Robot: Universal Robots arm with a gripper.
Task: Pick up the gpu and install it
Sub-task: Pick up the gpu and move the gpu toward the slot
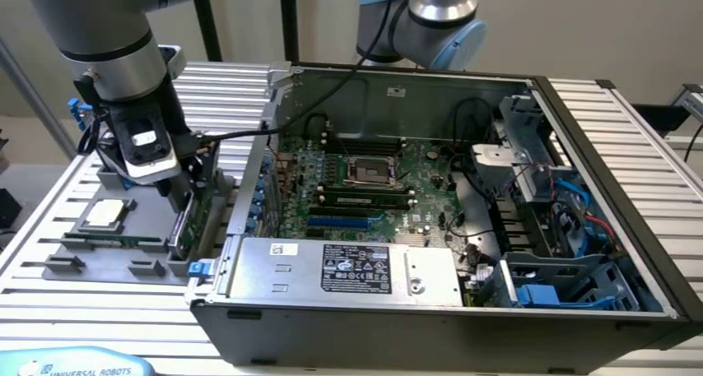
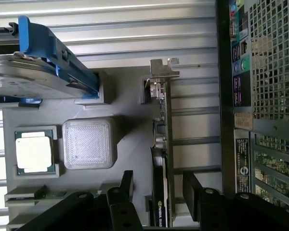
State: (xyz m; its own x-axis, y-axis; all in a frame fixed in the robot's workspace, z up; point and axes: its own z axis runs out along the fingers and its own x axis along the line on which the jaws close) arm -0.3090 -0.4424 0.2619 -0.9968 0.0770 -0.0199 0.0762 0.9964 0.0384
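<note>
Fingers spread, the gripper [image 2: 159, 185] straddles the upright gpu [image 2: 166, 120], narrow gaps free either side, between the computer case [image 2: 225, 110] wall and a raised grey block [image 2: 89, 143].

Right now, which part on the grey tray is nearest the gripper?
The gpu, the thin card standing inside the open gripper; processor chip and blue-railed drive sit farther off.

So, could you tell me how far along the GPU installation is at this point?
Nothing looks finished yet. The gpu stands on edge in the grey holder beside the computer case. In hand: the gripper hangs open with a finger on each side of the card, not clamped. Left: gripping, lifting and seating it in the motherboard.
</note>
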